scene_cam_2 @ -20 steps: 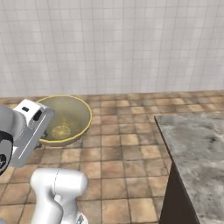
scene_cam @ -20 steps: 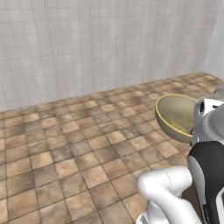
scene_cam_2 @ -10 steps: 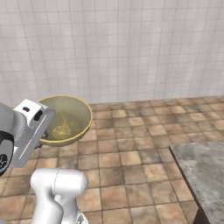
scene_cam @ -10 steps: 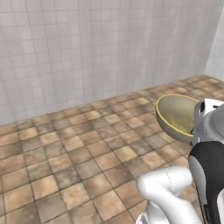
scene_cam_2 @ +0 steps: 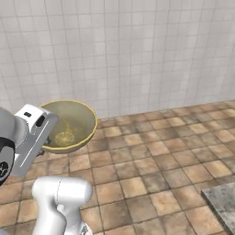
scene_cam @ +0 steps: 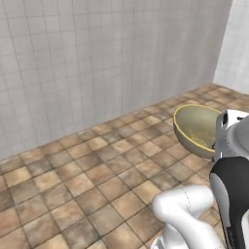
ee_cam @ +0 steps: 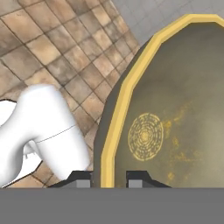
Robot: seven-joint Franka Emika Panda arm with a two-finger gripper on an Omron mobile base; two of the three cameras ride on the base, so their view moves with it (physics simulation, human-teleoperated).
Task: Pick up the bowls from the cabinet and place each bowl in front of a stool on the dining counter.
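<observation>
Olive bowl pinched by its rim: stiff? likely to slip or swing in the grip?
Olive bowl probably rigid: its yellow rim holds shape in the gripper. Glossy surface and a one-sided rim pinch suggest it could pivot or slip. Deep, tilted sideways, so likely to swing.

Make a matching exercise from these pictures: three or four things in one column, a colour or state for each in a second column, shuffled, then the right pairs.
Things:
1. bowl
2. gripper
3. floor
4. wall

Colour or state:
A. pale grey-white tiles
B. olive-beige with a yellow rim, held off the floor
C. brown mottled tiles
D. shut on the bowl's rim, one finger on each side

Pairs: 1-B, 2-D, 3-C, 4-A
</observation>
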